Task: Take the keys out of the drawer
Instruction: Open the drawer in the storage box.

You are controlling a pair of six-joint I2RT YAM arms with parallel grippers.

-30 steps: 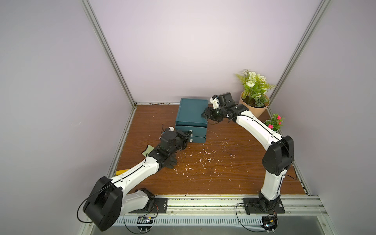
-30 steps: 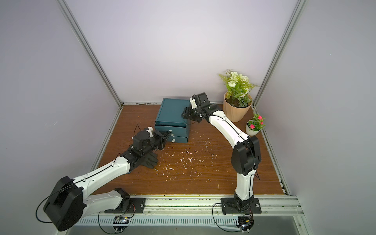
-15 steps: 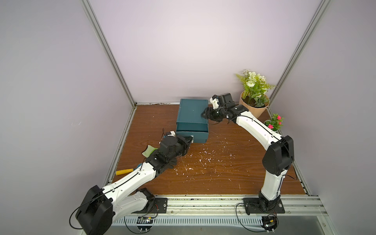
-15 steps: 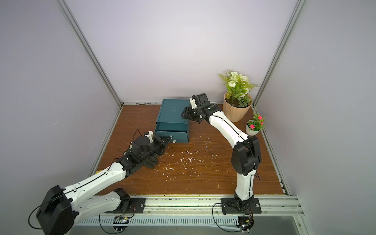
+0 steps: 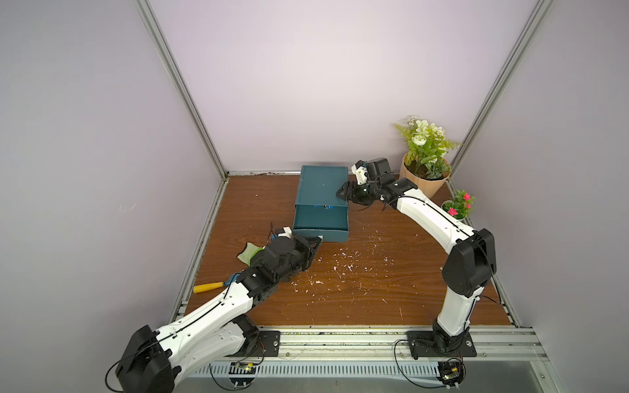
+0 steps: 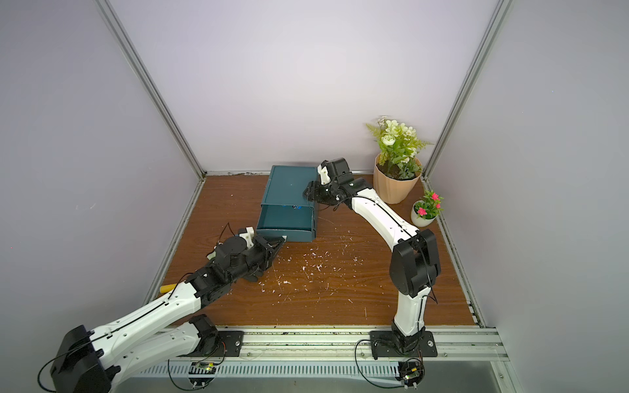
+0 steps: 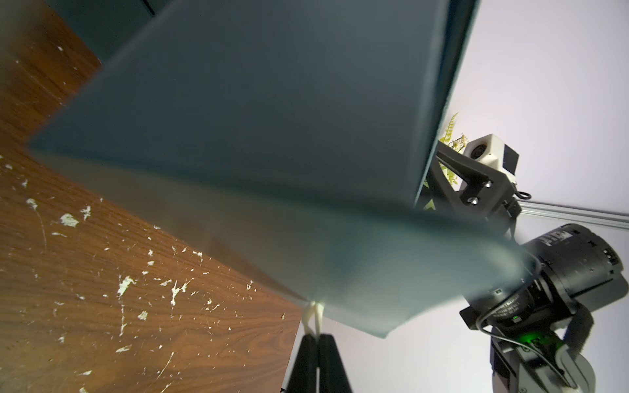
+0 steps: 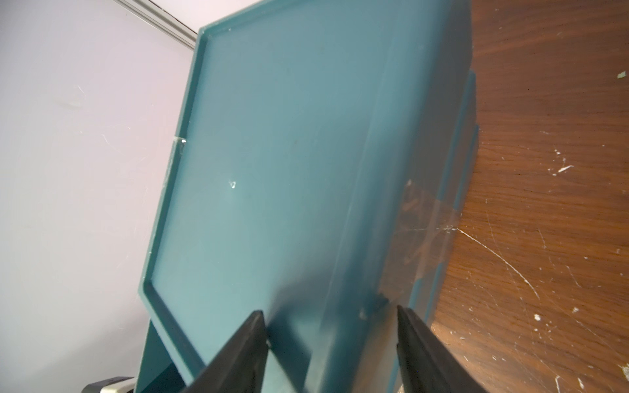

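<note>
- Keys (image 5: 323, 206): only blue and silvery specks in both top views, at the back of the open drawer (image 5: 333, 234), right under the front lip of the teal cabinet (image 5: 321, 183); too small to count or to tell tag from metal.
- Left fingers (image 7: 304, 364) pressed together on the small white pull tab (image 7: 313, 314) at the drawer's front wall; nothing else held.
- Right fingers (image 8: 238, 354) spread wide, straddling the cabinet's upper side edge, one over the top plate, one down the side wall; probably bracing rather than clamping, and no key between them.
- Likely light and hard: thin metal, slick, no give; little force needed, and no fear of breakage.
- Probably loose on rings, so apt to swing and dangle once lifted; better raised slowly and clear of the drawer wall.
- Best taken by the plastic tag, across its narrow sides: thicker and less slippery than a blade lying flush on the drawer floor.
- Awkward to reach as placed: tucked beneath the cabinet lip, so a steep approach from above looks blocked; worth drawing the drawer further out, or coming in low from the front.
- If bunched, likely to come up tangled or to shed one; safer to pinch a single tag at a time.
</note>
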